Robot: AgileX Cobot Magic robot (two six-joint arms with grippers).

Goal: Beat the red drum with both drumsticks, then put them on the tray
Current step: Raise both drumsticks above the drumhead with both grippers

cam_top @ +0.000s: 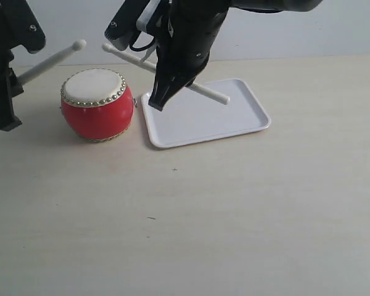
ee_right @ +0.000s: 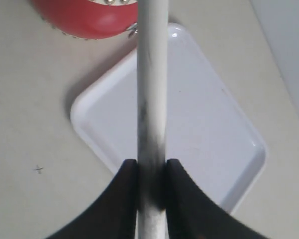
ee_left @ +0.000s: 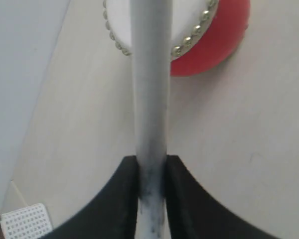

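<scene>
The red drum (cam_top: 97, 106) stands on the table, left of the white tray (cam_top: 234, 117). My left gripper (cam_top: 11, 83) is shut on one drumstick (cam_top: 52, 58), whose rounded tip hangs above and left of the drum's cream skin. In the left wrist view the gripper (ee_left: 151, 169) pinches this drumstick (ee_left: 150, 74) over the drum (ee_left: 219, 45). My right gripper (cam_top: 171, 77) is shut on the other drumstick (cam_top: 126, 55), held slanting above the tray's left part, tip toward the drum. In the right wrist view the gripper (ee_right: 152, 172) holds the drumstick (ee_right: 152, 74) over the tray (ee_right: 204, 129), the drum (ee_right: 89, 20) beyond.
A pale wooden tabletop (cam_top: 191, 216) stretches in front of the drum and tray, with a light wall behind. A small white perforated object (ee_left: 25, 221) lies at the table's edge behind the left gripper.
</scene>
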